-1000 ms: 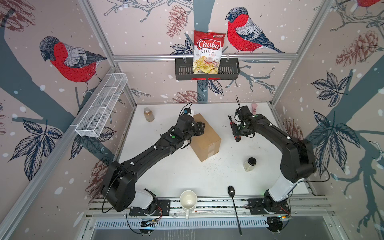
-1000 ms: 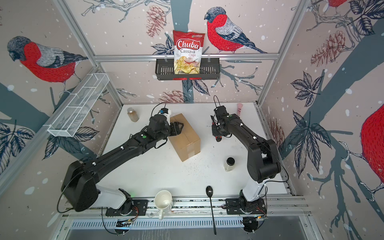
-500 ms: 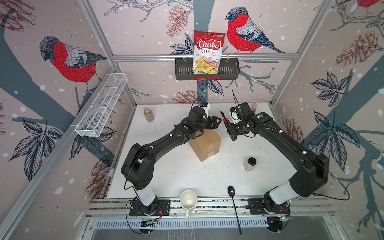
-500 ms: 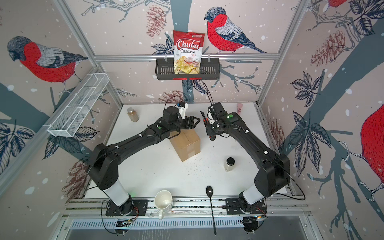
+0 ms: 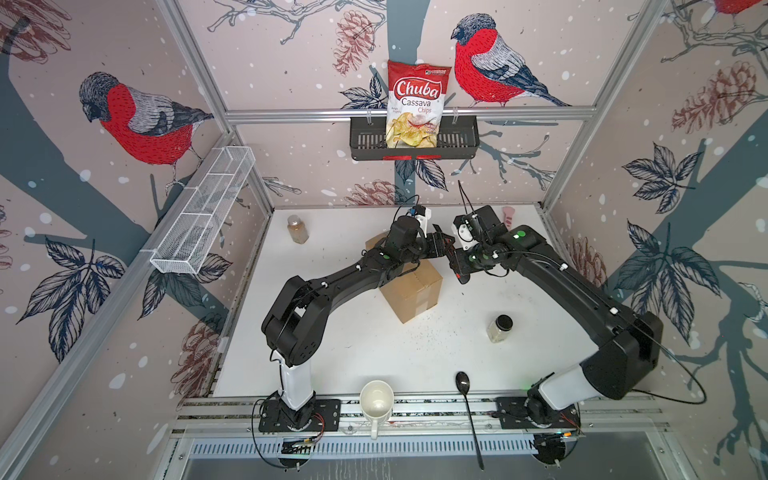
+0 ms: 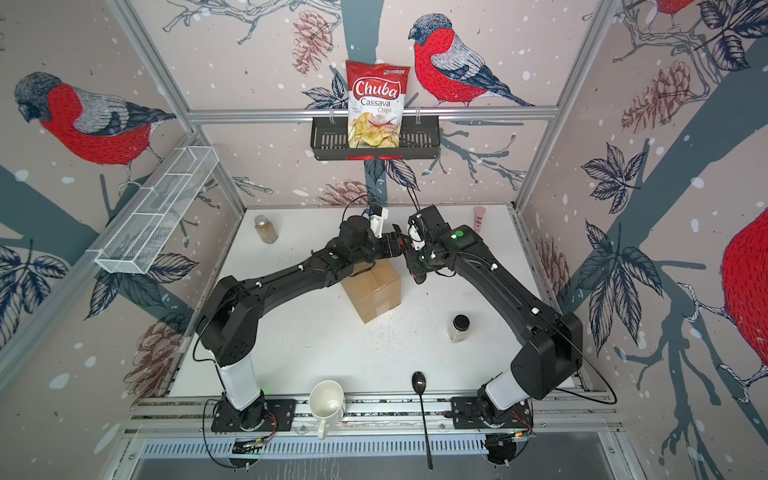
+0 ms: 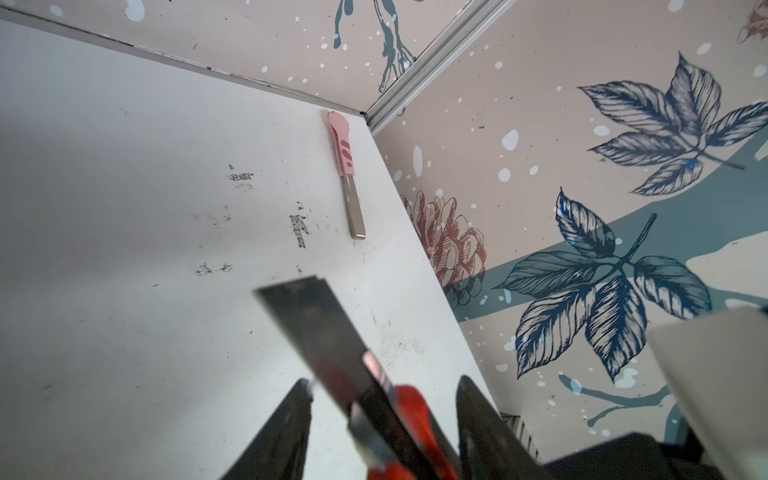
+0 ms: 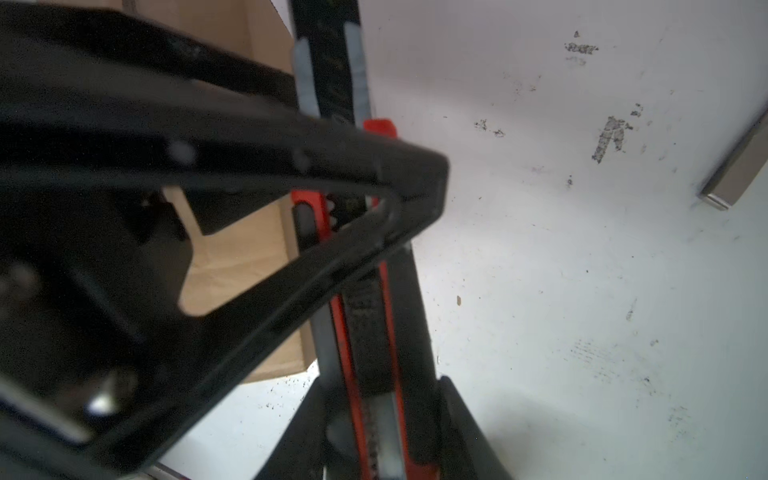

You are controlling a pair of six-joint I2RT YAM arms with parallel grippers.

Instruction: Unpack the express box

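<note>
Both arms now meet above the brown cardboard express box [image 5: 411, 291]: right gripper [image 8: 382, 432] clamps a red-and-black utility knife [image 8: 365, 307], left gripper's [image 7: 384, 386] parted jaws straddle it, likely extending the blade.

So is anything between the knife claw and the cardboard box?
Yes: the left gripper stands open around the utility knife held by the right gripper, and the left arm stretches over the far part of the express box.

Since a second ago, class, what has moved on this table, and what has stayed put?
The left pincer came off the box, swung right and now stands open around the knife, which the right pincer has held throughout. Box, mug and spoon stayed put.
</note>
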